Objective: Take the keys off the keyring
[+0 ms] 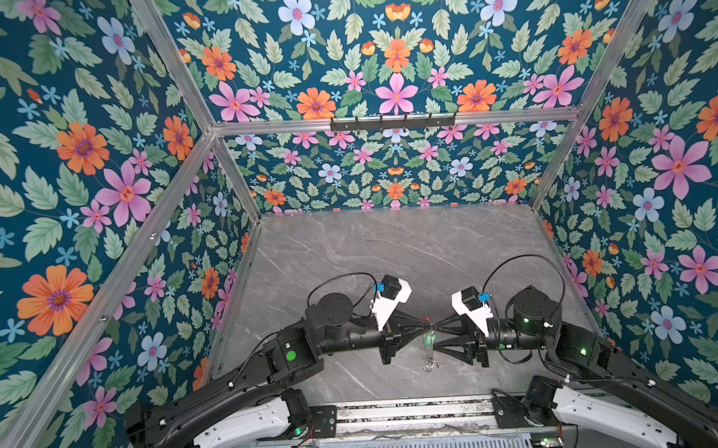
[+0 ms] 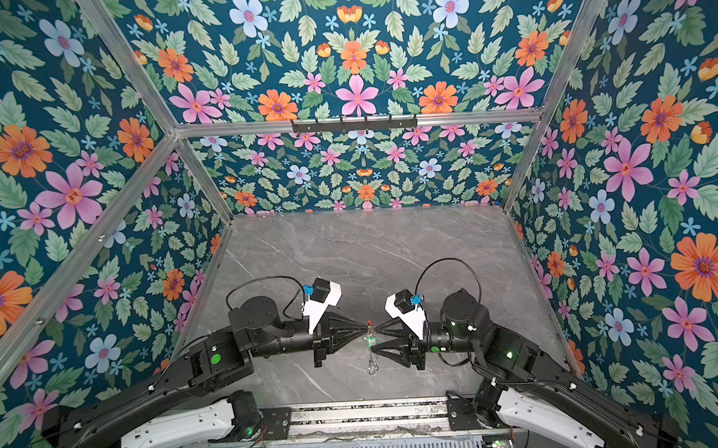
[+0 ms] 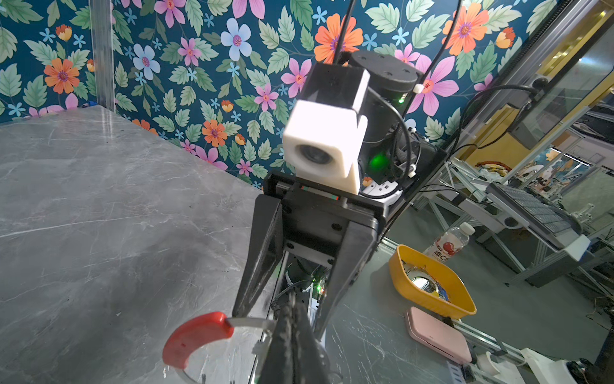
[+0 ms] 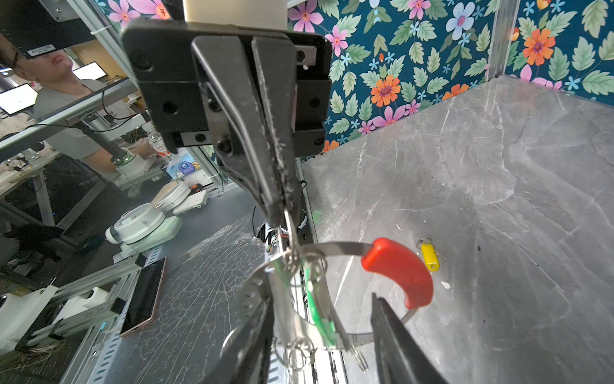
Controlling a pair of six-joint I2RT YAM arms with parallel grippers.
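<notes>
- Your left gripper (image 1: 425, 325) is clamped tight on the bare metal band of the keyring (image 4: 332, 247), near its red sleeve (image 4: 398, 272). I judge this grip is there to hang the hoop clear of the table (image 4: 498, 149), so whatever is threaded on it dangles free.
- The green key tag (image 4: 319, 309) hangs from the keyring's band, below the pinch. It looks threaded on, so it is the one left to work off.
- Your right gripper (image 1: 435, 336) faces the keyring from the opposite side. Its jaws are partly apart and hold nothing, with one finger on either side of the green tag; I'd say that is a stance for closing on it.
- The yellow key tag (image 4: 430, 256) lies flat on the table beyond the keyring's red sleeve, apart from the hoop, so that one is off.
- In both top views the keyring is a tiny tangle between the fingertips, and the yellow tag doesn't show there.
- The silver split rings (image 4: 299, 357) under the keyring blur together. You can't tell where the green tag's ring crosses the band, nor where the hoop opens.
</notes>
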